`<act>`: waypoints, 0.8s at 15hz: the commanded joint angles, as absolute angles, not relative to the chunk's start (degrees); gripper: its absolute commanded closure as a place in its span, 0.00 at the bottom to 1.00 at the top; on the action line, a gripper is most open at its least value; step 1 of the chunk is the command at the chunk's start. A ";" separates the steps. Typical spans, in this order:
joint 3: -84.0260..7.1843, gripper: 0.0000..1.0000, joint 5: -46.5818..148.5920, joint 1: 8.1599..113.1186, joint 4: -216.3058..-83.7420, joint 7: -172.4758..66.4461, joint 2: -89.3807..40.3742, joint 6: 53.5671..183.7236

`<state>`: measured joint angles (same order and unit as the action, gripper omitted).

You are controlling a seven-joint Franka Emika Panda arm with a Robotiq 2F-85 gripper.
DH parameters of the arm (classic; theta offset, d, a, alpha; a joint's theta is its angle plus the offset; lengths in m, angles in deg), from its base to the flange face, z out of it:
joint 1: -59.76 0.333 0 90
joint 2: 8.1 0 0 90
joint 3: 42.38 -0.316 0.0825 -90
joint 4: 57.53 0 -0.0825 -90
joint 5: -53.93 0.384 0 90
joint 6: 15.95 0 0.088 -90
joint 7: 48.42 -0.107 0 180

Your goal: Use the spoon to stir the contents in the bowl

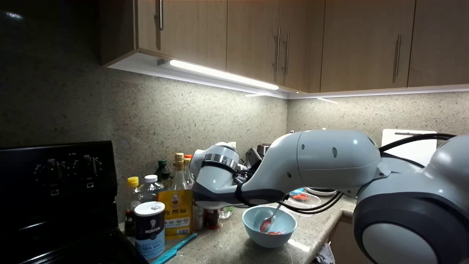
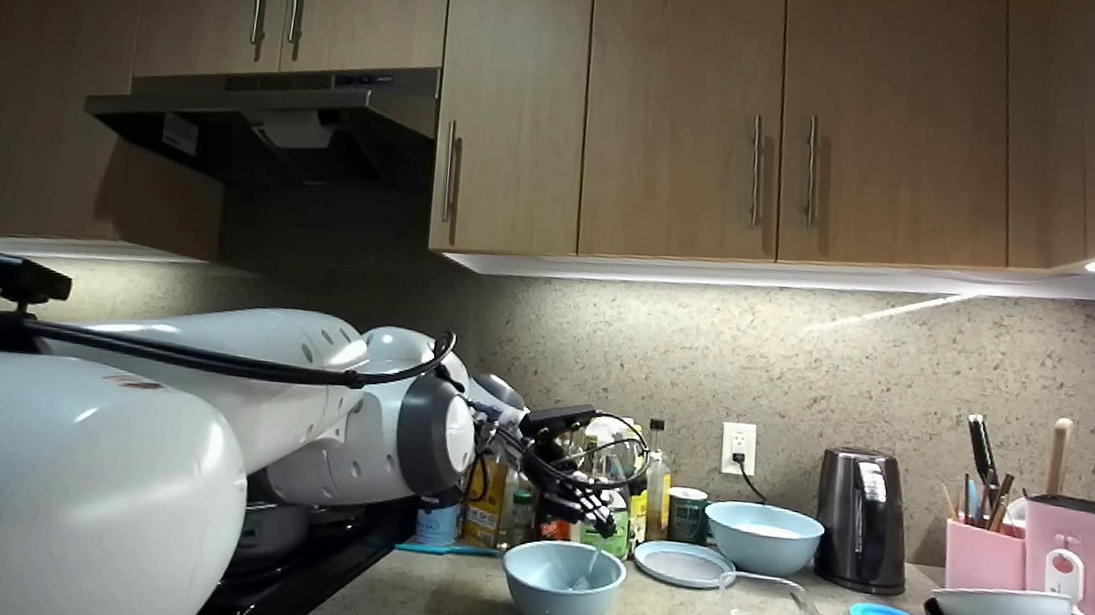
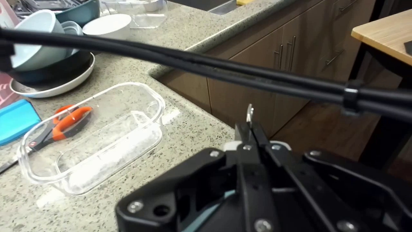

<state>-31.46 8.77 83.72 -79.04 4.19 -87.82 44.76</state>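
The metal spoon (image 1: 267,222), leaning toward one o'clock inside the light-blue bowl (image 1: 269,239), we judge stiff, light and slippery, best held near its upper end, where our end effector (image 3: 250,128) clamps it. The bowl, likely to skid, stands at five o'clock in an exterior view on the glossy counter (image 1: 216,249); wood-toned cabinets (image 1: 253,38) hang at twelve.

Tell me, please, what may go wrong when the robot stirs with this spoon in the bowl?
Nothing visible braces the bowl on the counter, so the spoon may push it along or tip it. The gripper holds the spoon high, above the bowl, so it might twist or slip under load. Reddish bits lie low in the bowl; fast stirring could perhaps fling some out.
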 commanded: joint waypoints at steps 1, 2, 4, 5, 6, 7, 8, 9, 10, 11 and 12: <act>-32.63 0.66 11.86 82.35 -81.40 6.73 -85.71 45.61; -32.61 0.60 12.25 82.21 -81.25 6.90 -85.79 45.56; -32.44 0.47 13.04 82.12 -80.99 6.90 -85.88 45.56; -32.32 0.42 13.20 82.17 -80.92 6.79 -85.86 45.48; -32.27 0.34 13.32 82.22 -80.88 6.73 -85.84 45.44; -32.15 0.28 13.31 82.34 -80.83 6.55 -85.80 45.41; -32.12 0.21 13.32 82.44 -80.78 6.41 -85.72 45.30; -32.03 0.15 13.24 82.70 -80.78 6.23 -85.55 44.93; -31.97 0.08 13.19 82.93 -80.72 5.99 -85.38 44.72; -32.11 0.03 13.29 83.25 -80.77 6.19 -84.91 44.47; -32.18 0.01 13.33 83.57 -80.77 6.13 -84.59 44.44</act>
<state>-32.12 11.59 82.76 -79.01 5.71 -87.34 44.76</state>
